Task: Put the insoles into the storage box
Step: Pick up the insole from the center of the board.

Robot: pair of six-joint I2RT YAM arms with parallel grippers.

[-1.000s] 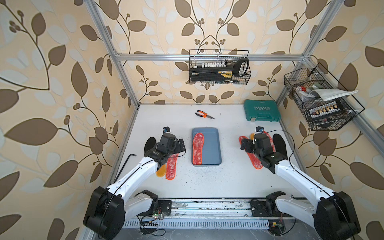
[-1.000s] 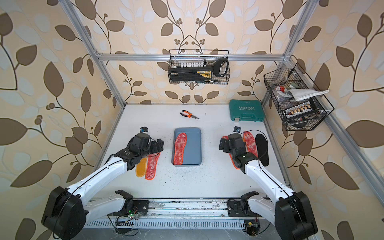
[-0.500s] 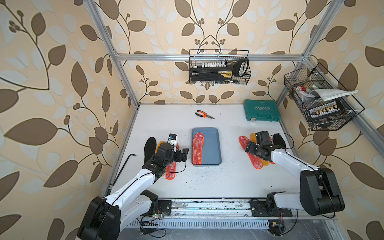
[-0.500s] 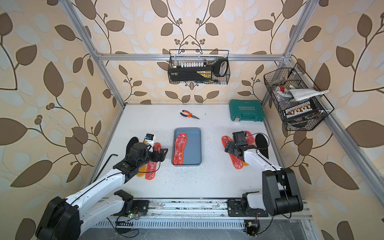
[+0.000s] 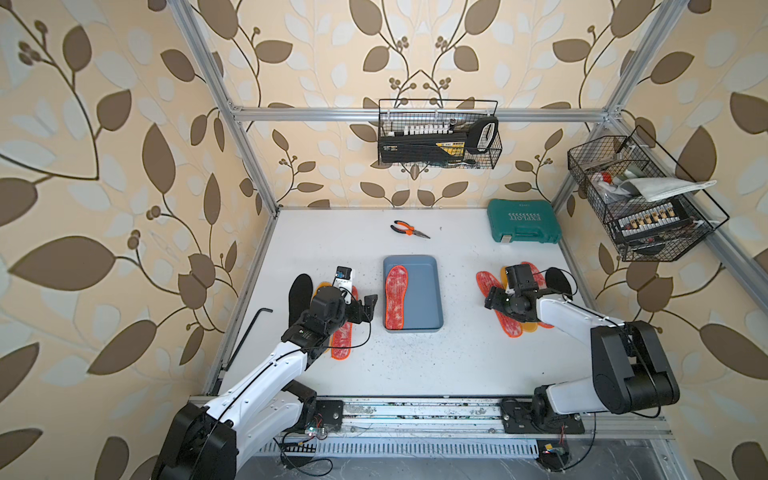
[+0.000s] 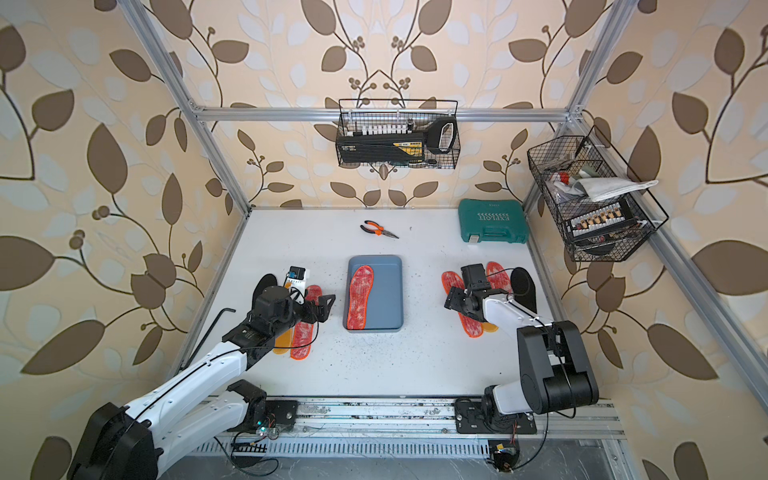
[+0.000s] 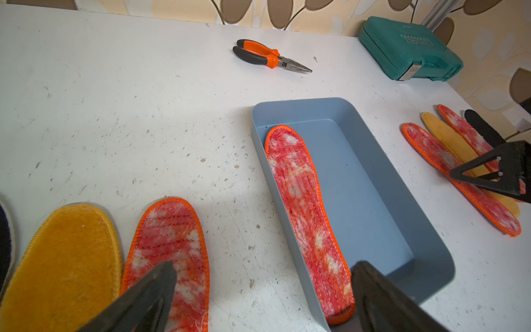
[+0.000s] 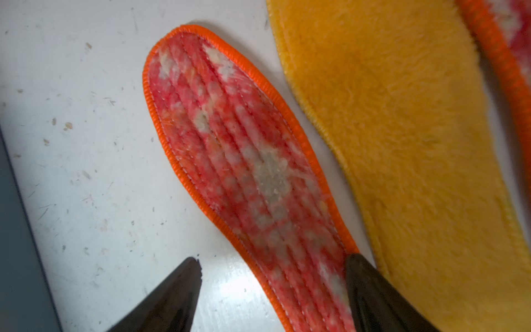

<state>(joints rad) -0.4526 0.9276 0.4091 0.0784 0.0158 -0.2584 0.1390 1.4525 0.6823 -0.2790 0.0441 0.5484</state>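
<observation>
In both top views the storage box [image 5: 419,286] [image 6: 384,286] sits mid-table [image 5: 415,365], with the boxed insole [image 5: 395,297], red-speckled, lying along its left wall. The left gripper [image 5: 368,309] hangs between the box and the left fan [image 5: 341,345] of insoles near the table's left edge. Its jaws are wide apart and empty. The right gripper [image 5: 492,300] is low over the right fan [image 5: 509,324] near the right edge.

The left wrist view shows the boxed insole, then an orange-yellow insole [image 7: 63,264] and a red neighbour [image 7: 169,244] flat on the table. Pliers [image 7: 270,56] and a green case [image 7: 408,49] lie toward the far edge.

In the right wrist view the jaws stand apart, straddling the outer red insole [image 8: 244,172]. One fingertip [image 8: 184,284] is over bare table. The other sits at the insole's edging, seemingly touching it, though the picture is blurred there. A yellow insole [image 8: 402,143] lies just beside.
</observation>
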